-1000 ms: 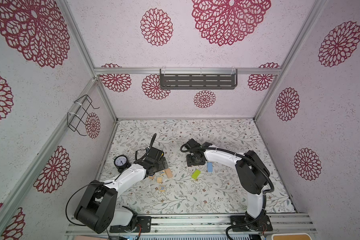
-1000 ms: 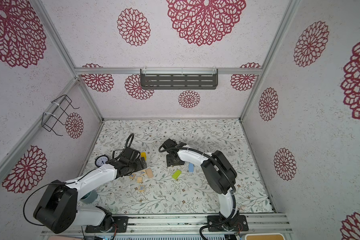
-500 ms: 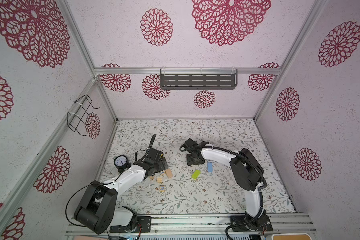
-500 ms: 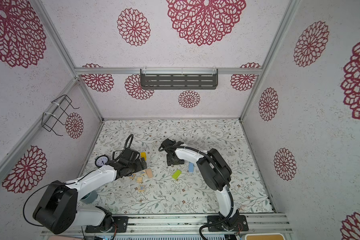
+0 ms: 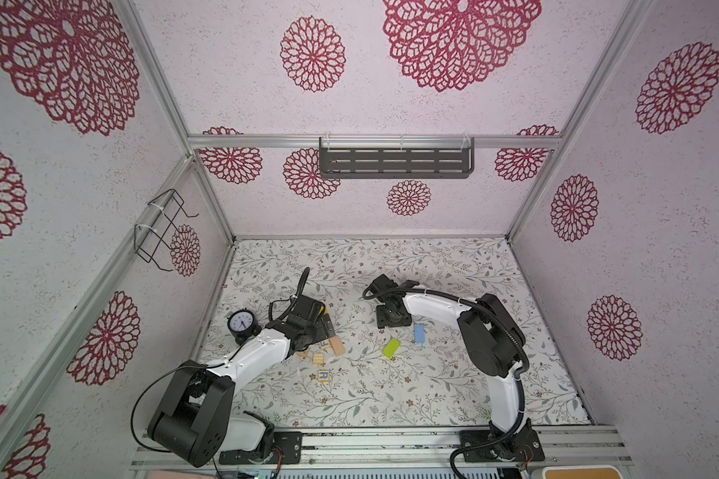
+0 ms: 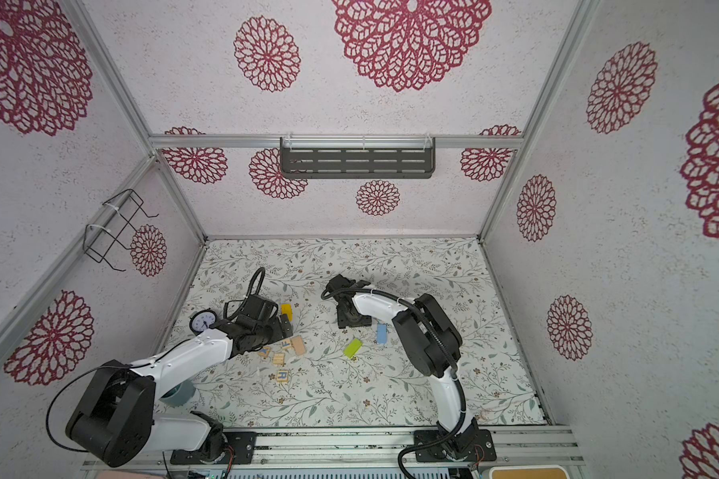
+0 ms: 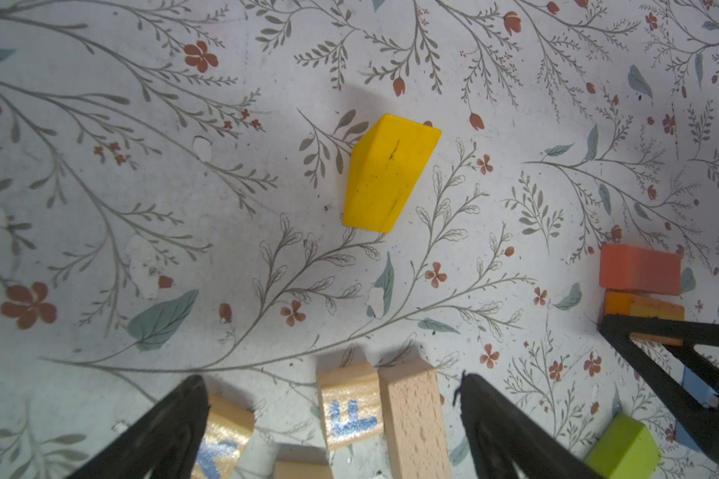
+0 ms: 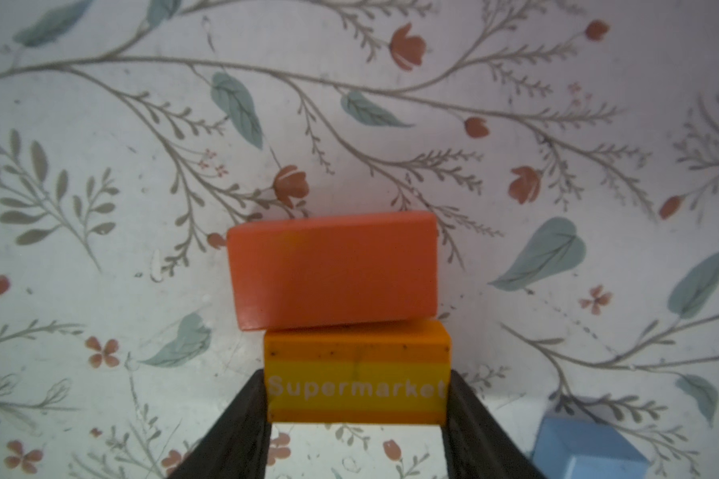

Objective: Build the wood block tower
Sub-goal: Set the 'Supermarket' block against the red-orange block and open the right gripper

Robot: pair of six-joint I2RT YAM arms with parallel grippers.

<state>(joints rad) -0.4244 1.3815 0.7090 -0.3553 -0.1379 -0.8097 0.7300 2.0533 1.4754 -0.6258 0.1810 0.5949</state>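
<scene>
My right gripper (image 8: 358,400) is shut on an orange-yellow block (image 8: 357,373) printed "Supermarket". That block butts against a red-orange block (image 8: 333,269) lying on the mat. In both top views this gripper (image 5: 393,319) is at mid-table. My left gripper (image 7: 333,414) hangs open over a blue-lettered cube (image 7: 349,410) and a plain tan block (image 7: 416,419), gripping nothing. A yellow block (image 7: 391,174) lies just beyond it. Lime green (image 5: 391,347) and light blue (image 5: 419,334) blocks lie apart on the mat near the right gripper. No stacked tower shows.
A small black clock (image 5: 240,322) stands beside my left forearm. More lettered cubes (image 5: 324,376) lie toward the front. A teal cup (image 6: 179,392) sits under the left arm. A dark shelf (image 5: 395,162) and a wire basket (image 5: 162,228) hang on the walls.
The right arm's elbow has swung slightly to the left while its gripper stays at the orange blocks. The left gripper has barely moved.
</scene>
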